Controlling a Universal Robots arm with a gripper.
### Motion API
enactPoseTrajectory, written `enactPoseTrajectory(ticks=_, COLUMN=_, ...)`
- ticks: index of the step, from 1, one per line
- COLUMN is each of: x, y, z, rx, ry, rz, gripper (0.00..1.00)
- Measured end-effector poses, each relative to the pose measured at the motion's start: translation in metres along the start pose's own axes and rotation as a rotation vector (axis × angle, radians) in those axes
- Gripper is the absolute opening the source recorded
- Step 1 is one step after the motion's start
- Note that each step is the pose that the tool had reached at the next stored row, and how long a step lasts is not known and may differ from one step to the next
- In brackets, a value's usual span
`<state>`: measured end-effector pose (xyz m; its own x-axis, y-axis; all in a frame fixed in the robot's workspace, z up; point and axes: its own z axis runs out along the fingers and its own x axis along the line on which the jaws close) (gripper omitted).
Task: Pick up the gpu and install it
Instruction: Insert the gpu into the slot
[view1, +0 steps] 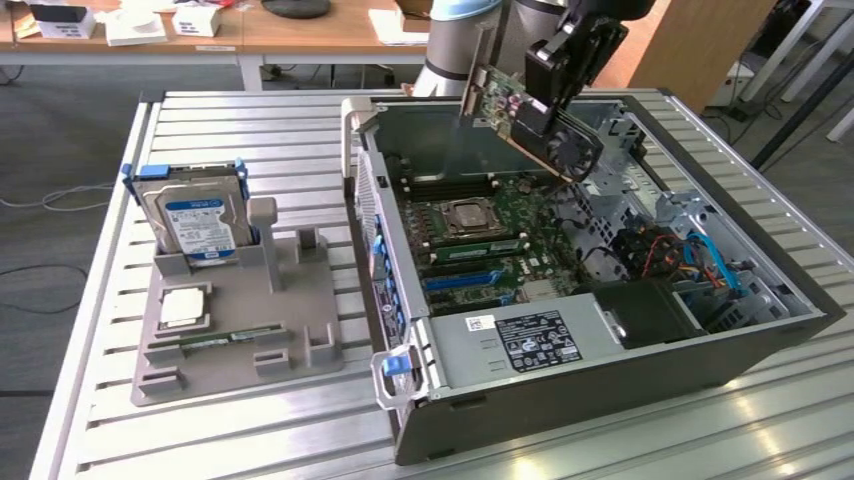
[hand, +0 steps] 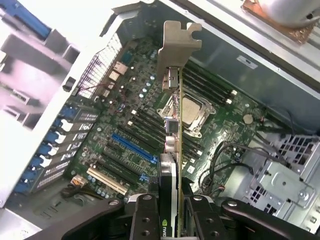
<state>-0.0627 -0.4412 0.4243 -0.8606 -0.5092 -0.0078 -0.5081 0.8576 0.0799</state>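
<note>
Pick-up complete: the gripper is clamped on the gpu, which hangs tilted in the air above the motherboard inside the open computer case on the bench; card not yet seated in any slot, installation outstanding.

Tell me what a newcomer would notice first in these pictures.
The gripper holds the gpu tilted in the air above the open computer case, over its green motherboard. On the exterior view's left, a hard drive in a blue frame stands upright in a grey holder on the slatted table.
</note>
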Motion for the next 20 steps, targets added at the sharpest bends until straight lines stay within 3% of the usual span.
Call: enactPoseTrajectory(ticks=20, x=0.0000, y=-0.0003, z=0.0032, rx=-0.0028, ry=0.0291, rz=-0.363, gripper=0.27)
